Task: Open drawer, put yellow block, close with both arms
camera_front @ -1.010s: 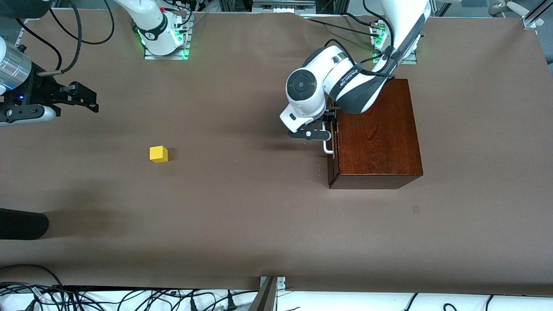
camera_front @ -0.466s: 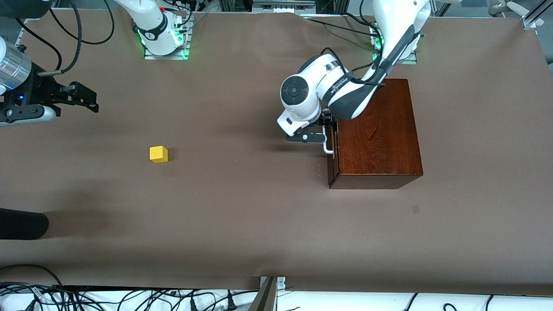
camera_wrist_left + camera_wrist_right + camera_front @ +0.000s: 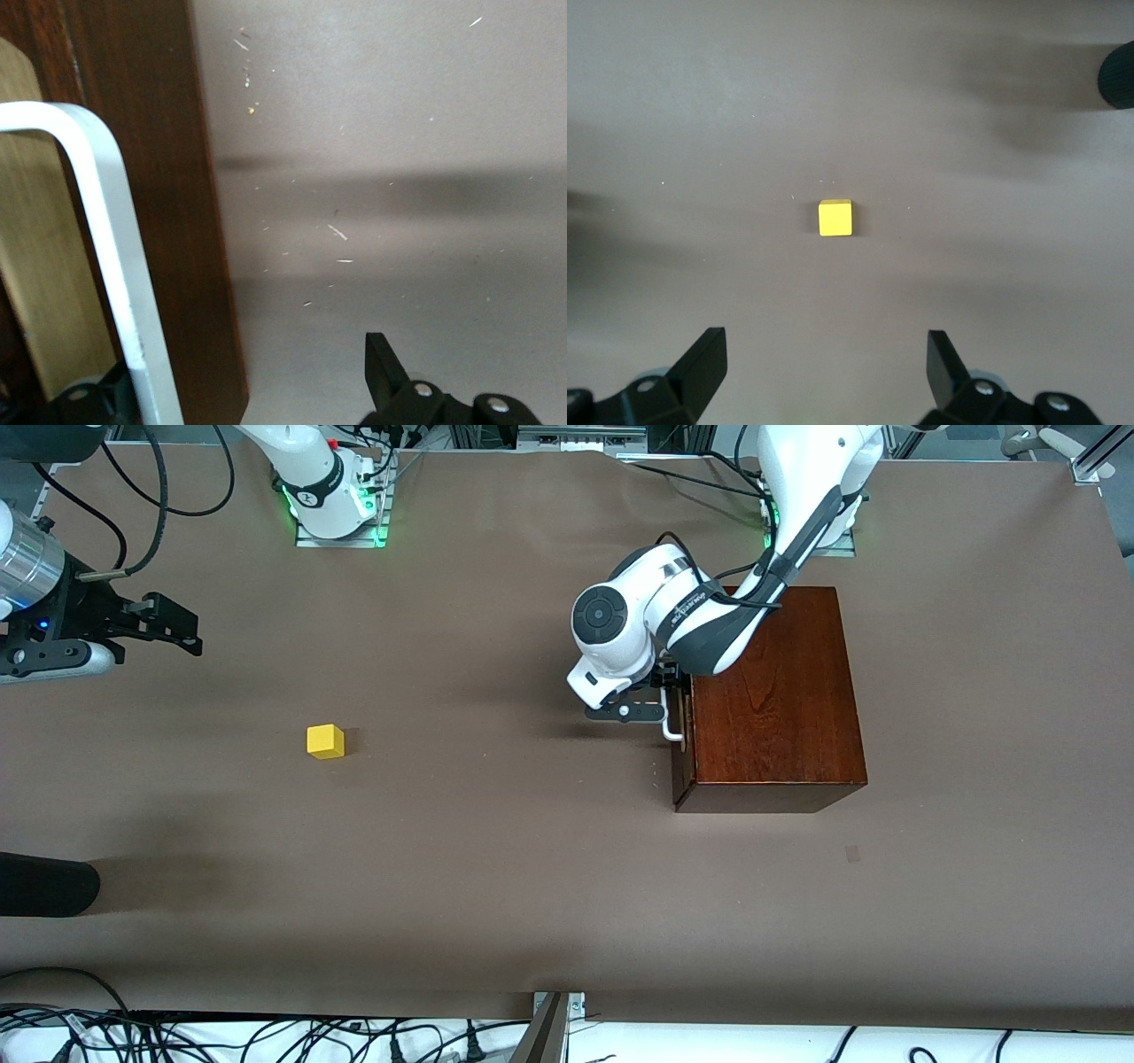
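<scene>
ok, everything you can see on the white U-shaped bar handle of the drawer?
The white U-shaped bar handle looks like painted metal, with a rounded bend. It stands off the dark drawer front of the glossy reddish-brown wooden box, facing the right arm's end of the table. The left gripper straddles it, fingers open; contact can't be told.
</scene>
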Robot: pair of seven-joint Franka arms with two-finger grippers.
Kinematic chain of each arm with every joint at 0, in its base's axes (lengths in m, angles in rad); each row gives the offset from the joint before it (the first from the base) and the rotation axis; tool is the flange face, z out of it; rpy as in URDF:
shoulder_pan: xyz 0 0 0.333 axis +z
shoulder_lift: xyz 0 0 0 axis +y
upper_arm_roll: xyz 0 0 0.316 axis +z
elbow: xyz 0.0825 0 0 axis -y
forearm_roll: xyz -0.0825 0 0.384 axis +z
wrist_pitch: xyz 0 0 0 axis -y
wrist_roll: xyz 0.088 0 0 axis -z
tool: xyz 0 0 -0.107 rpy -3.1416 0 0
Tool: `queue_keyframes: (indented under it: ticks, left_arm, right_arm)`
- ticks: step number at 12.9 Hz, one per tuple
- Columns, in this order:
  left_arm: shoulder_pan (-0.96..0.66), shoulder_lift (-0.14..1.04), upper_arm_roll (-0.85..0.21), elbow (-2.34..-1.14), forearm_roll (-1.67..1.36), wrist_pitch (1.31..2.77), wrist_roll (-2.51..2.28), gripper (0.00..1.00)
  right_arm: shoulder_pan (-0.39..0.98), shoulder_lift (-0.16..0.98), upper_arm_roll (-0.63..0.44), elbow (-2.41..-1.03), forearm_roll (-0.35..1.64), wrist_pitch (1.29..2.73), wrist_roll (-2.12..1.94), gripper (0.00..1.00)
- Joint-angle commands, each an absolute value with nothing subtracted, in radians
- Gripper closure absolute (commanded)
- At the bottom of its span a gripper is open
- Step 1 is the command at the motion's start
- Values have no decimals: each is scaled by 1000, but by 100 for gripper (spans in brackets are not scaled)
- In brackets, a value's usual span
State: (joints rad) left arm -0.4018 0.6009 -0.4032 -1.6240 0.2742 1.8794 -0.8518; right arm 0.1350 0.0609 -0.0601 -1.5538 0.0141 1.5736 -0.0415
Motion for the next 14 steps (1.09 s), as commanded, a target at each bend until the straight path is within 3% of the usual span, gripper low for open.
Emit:
queue_keyframes:
  ticks: [1,8,14]
  left_arm:
    - [-433,615,-403,-1623,296,1951,-911,0]
    - [-480,652,-408,-1602,281,2083,-974,0]
    - [-558,707,-410,-1482,278,2092,-973,0]
  right_arm:
    - [132,69,-58,-1532,8,1560,-43,0]
    - [133,115,-57,-1499,18,1621,-41,0]
    - [129,120,-58,-1496,11,1614,-40,0]
